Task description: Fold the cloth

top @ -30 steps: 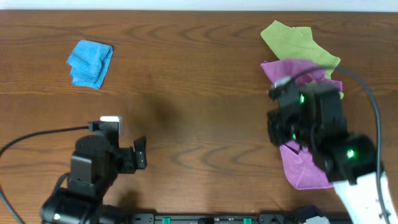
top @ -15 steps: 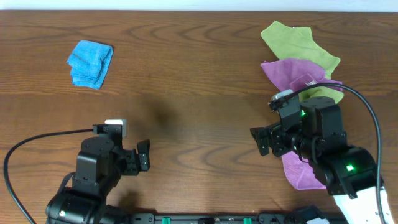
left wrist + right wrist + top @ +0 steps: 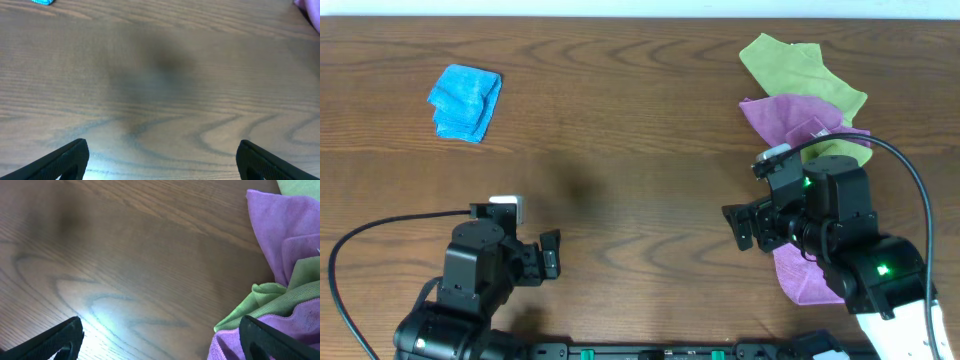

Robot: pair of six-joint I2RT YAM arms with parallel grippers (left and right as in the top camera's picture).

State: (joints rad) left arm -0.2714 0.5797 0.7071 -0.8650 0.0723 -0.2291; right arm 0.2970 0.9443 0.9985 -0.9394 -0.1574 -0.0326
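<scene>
The turquoise-blue cloth (image 3: 466, 102) lies as a small layered bundle at the far left of the table, apart from both arms. Only a sliver of the cloth (image 3: 42, 1) shows at the top left edge of the left wrist view. My left gripper (image 3: 548, 255) hovers near the front edge, open, over bare wood, and the left wrist view shows this gripper (image 3: 162, 160) with nothing between its fingers. My right gripper (image 3: 740, 228) is open too, pointing left. In the right wrist view it (image 3: 162, 337) is empty, with one finger beside the purple cloth.
A pile of cloths sits at the right: a lime-green cloth (image 3: 790, 65) at the back, a purple cloth (image 3: 790, 115) on it, and another purple cloth (image 3: 805, 275) under my right arm. Purple (image 3: 290, 230) and green (image 3: 265, 302) folds fill the right side of the right wrist view.
My right arm has drawn back from the purple cloth towards the front edge and now points left with open jaws. The left arm slid slightly nearer the front.
</scene>
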